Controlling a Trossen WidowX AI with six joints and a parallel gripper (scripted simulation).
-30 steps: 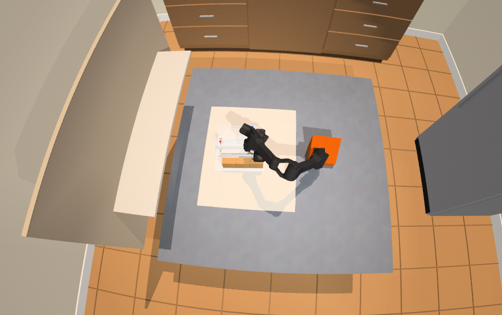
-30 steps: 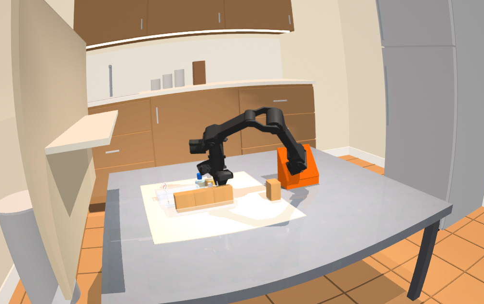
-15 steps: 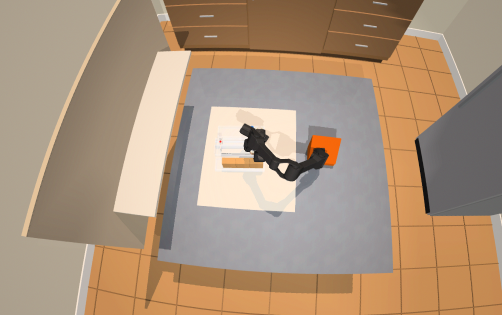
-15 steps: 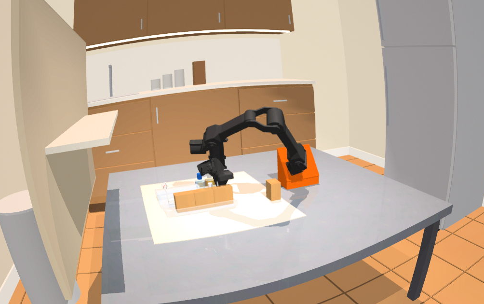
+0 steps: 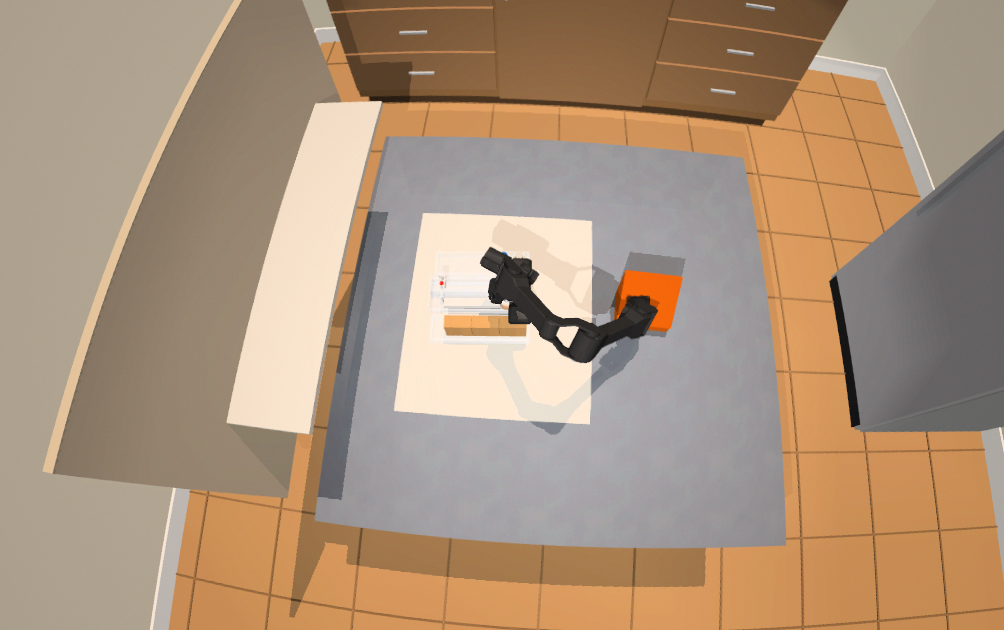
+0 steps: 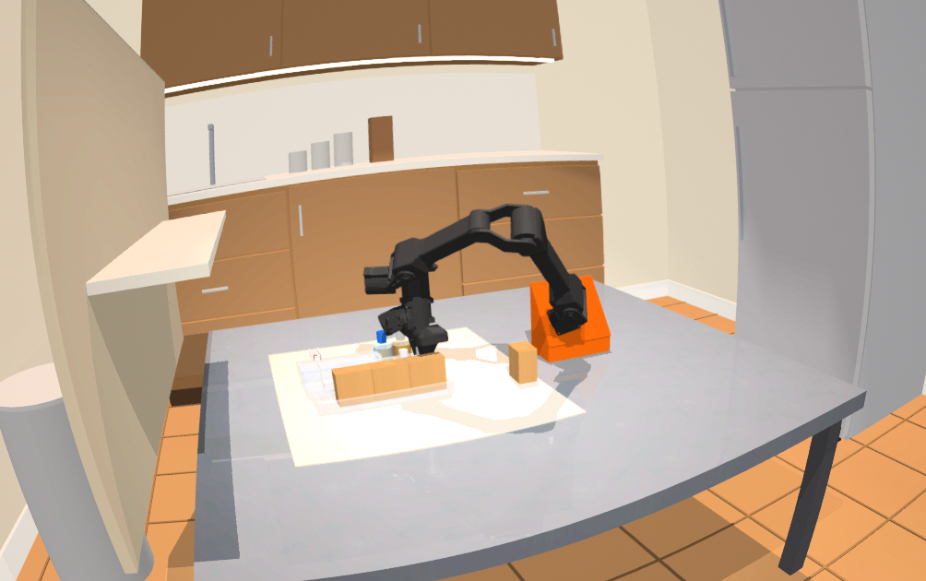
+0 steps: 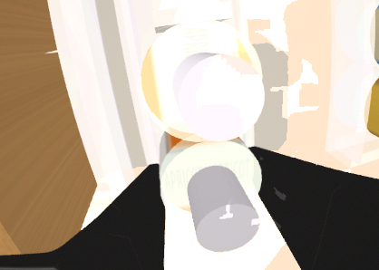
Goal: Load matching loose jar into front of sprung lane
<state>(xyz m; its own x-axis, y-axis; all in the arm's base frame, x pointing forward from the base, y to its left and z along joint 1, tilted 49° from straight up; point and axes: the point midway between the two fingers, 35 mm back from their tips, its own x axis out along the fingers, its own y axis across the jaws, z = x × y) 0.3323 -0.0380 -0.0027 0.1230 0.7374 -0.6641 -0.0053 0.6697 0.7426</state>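
Note:
My gripper [image 6: 424, 349] [image 7: 203, 164] is shut on an apricot-labelled jar with a grey lid [image 7: 222, 212]. The lane jar [image 7: 151, 87], with a pale lid, stands just beyond it in the wrist view; the two look touching or nearly so. Its lid [image 6: 402, 352] shows behind the wooden blocks in the exterior view. The clear rack [image 5: 482, 342] [image 6: 323, 410] holds the lane; a red marker [image 5: 441, 282] [image 6: 315, 355] is at its back end. Glare washes out the lane floor, and the held jar's base and the front stop are hidden.
A row of wooden blocks [image 5: 484, 325] [image 6: 390, 377] [image 7: 36, 99] stands beside the lane. On the other side are a blue-capped jar [image 6: 381, 337] and a mustard-coloured jar [image 6: 399, 348] [image 7: 374, 108]. A separate wooden block [image 6: 523, 363] stands near the orange arm base [image 5: 658, 286] [image 6: 575, 348].

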